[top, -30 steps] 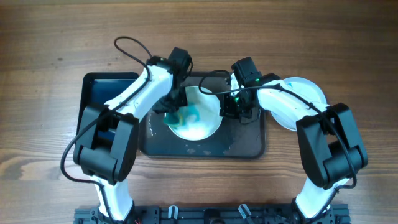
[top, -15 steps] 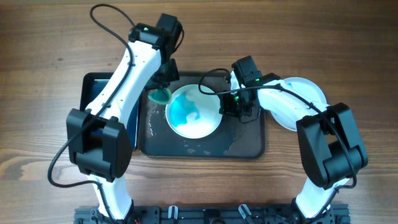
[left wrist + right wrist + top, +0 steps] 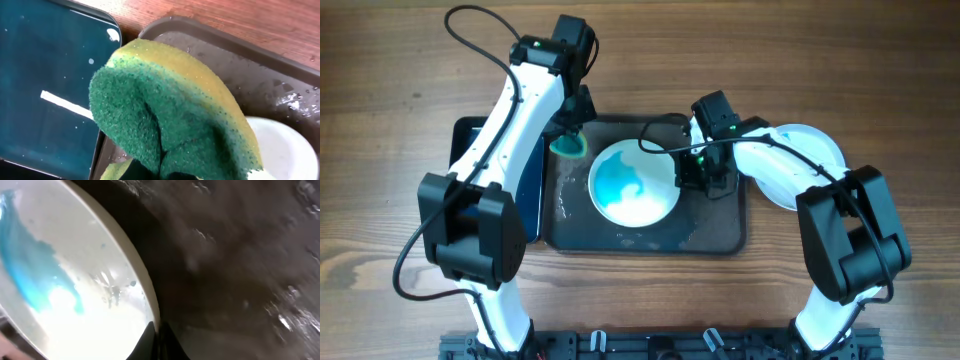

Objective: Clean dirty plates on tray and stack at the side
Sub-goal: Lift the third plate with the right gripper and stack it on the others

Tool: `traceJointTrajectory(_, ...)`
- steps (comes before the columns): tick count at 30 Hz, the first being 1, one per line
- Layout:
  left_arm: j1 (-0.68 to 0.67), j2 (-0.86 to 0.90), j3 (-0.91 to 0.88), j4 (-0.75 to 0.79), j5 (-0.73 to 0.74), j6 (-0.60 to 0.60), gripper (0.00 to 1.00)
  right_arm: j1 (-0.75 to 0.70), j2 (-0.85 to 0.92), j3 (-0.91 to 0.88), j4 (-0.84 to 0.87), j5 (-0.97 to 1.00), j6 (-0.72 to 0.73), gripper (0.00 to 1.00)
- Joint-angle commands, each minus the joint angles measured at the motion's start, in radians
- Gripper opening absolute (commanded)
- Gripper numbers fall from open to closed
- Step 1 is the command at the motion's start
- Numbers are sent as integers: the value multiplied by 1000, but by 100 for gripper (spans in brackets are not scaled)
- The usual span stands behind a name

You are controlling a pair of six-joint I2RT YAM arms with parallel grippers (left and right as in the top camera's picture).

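1. A large dark brown-grey rectangular tray with a low rim lies mid-counter, its bare bottom wet and glistening.
2. On it, near the middle, sits a round white plate smeared with blue over its left and middle.
3. The right gripper is at that plate's 3 o'clock edge, its jaws pinching the rim.
4. The left gripper hangs over the tray's 10 o'clock corner. Its jaws are pressed onto a folded green-and-yellow scouring sponge, which is clear of the plate.
5. A smaller glossy dark blue tray lies just beside the big tray at 9 o'clock.
6. A second white plate rests on the wooden counter at the tray's 3 o'clock, partly under the right arm. I cannot tell whether more lie beneath it.
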Motion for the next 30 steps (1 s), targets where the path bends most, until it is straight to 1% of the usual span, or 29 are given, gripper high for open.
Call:
traceJointTrajectory(1, 2, 13, -24, 8, -16, -14, 4, 29, -64, 37, -81, 254, -1, 4)
traceJointTrajectory(9, 2, 13, -24, 29, -16, -15, 4, 133, -391, 37, -183, 752, 3, 4)
traceJointTrajectory(12, 2, 13, -24, 37, -13, -18, 4, 175, -461, 37, -197, 914, -1, 4)
traceJointTrajectory(16, 2, 13, -24, 40, -13, -18, 4, 230, -490, 37, -239, 1060, -51, 4)
traceJointTrajectory(21, 2, 13, -24, 45, -14, -18, 4, 325, -490, 37, -282, 1319, -50, 4)
traceJointTrajectory(24, 2, 13, -24, 63, -13, -18, 4, 404, -490, 37, -279, 1473, -53, 4)
traceJointTrajectory(26, 2, 13, -24, 70, -13, -18, 4, 496, -490, 37, -278, 1621, -55, 4)
traceJointTrajectory(30, 2, 13, -24, 69, -13, -18, 4, 602, -490, 36, -253, 1811, -112, 4)
